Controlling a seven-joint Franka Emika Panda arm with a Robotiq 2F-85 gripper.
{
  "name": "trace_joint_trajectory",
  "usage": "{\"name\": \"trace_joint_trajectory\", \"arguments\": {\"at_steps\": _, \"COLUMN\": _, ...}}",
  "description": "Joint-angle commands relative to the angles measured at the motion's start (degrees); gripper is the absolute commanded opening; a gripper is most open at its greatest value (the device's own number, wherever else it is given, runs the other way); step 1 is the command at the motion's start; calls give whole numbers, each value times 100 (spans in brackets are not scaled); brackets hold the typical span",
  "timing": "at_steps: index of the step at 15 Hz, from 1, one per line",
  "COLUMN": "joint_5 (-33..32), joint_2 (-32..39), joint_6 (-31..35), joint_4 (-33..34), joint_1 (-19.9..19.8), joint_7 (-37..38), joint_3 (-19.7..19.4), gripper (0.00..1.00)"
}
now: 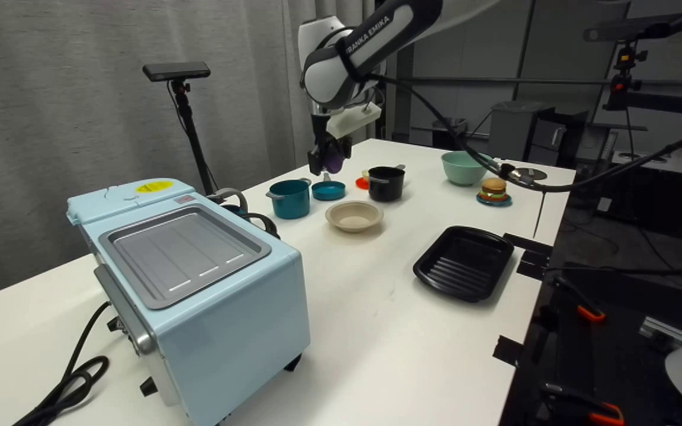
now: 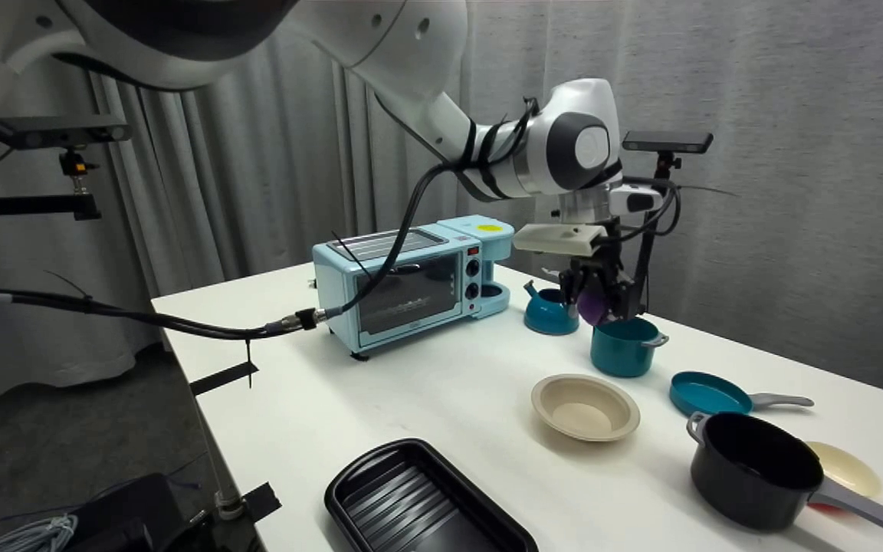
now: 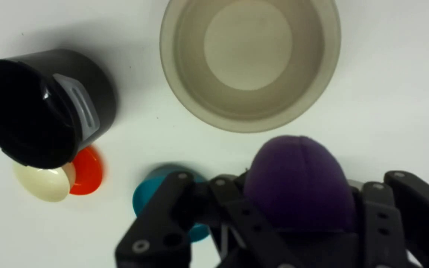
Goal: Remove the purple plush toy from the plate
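A white table [image 2: 426, 391], black tape [image 2: 261, 502] stuck along its edge, stands before a grey curtain [image 1: 110, 89] hung in soft folds, with dark flooring [image 2: 50, 422] showing beyond. A camera [image 1: 176, 71] is mounted on a black stand by the curtain. FRANKA EMIKA reads clearly on the white arm [image 1: 370, 38]; the pale-blue toaster oven [image 1: 240, 343] bears a yellow oval sticker [image 1: 154, 186] (its print is too small to make out). A metallic-looking grey tray [image 1: 184, 254] tops the boxy oven, and the black tray [image 2: 411, 506] is ridged too. The gripper [image 3: 298, 186] holds the purple plush toy [image 2: 593, 308] up off the table, its fingers [image 3: 376, 203] closed against both sides and spaced by the toy's width. The toy is smooth and domed, a seam running down it. The beige plate [image 3: 247, 44], round and as deep as a bowl, lies on the table apart from the toy. In an exterior view, a layered toy burger [image 1: 493, 189] rests on a small blue saucer [image 1: 505, 202] near a mint-green bowl [image 1: 462, 168].
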Motion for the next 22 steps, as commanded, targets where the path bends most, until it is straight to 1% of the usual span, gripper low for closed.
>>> {"name": "trace_joint_trajectory", "arguments": {"at_steps": 1, "joint_5": 360, "joint_2": -701, "joint_6": 22, "joint_4": -366, "joint_1": 0, "joint_7": -179, "joint_3": 229, "gripper": 0}}
{"name": "trace_joint_trajectory", "arguments": {"at_steps": 6, "joint_5": 985, "joint_2": -1281, "joint_6": -16, "joint_4": -849, "joint_1": 63, "joint_7": -475, "joint_3": 731, "gripper": 0}}
{"name": "trace_joint_trajectory", "arguments": {"at_steps": 8, "joint_5": 1235, "joint_2": -1426, "joint_6": -4, "joint_4": -1175, "joint_1": 114, "joint_7": -651, "joint_3": 924, "gripper": 0}}
{"name": "trace_joint_trajectory", "arguments": {"at_steps": 11, "joint_5": 1380, "joint_2": -1532, "joint_6": 73, "joint_4": -1703, "joint_1": 266, "joint_7": -771, "joint_3": 1078, "gripper": 0}}
{"name": "trace_joint_trajectory", "arguments": {"at_steps": 16, "joint_5": 1227, "joint_2": -1547, "joint_6": 99, "joint_4": -2523, "joint_1": 507, "joint_7": -891, "joint_3": 1151, "gripper": 0}}
{"name": "trace_joint_trajectory", "arguments": {"at_steps": 20, "joint_5": 1066, "joint_2": -1525, "joint_6": 102, "joint_4": -3090, "joint_1": 635, "joint_7": -914, "joint_3": 1112, "gripper": 0}}
{"name": "trace_joint_trajectory", "arguments": {"at_steps": 22, "joint_5": 925, "joint_2": -1507, "joint_6": 115, "joint_4": -3312, "joint_1": 638, "joint_7": -904, "joint_3": 1048, "gripper": 0}}
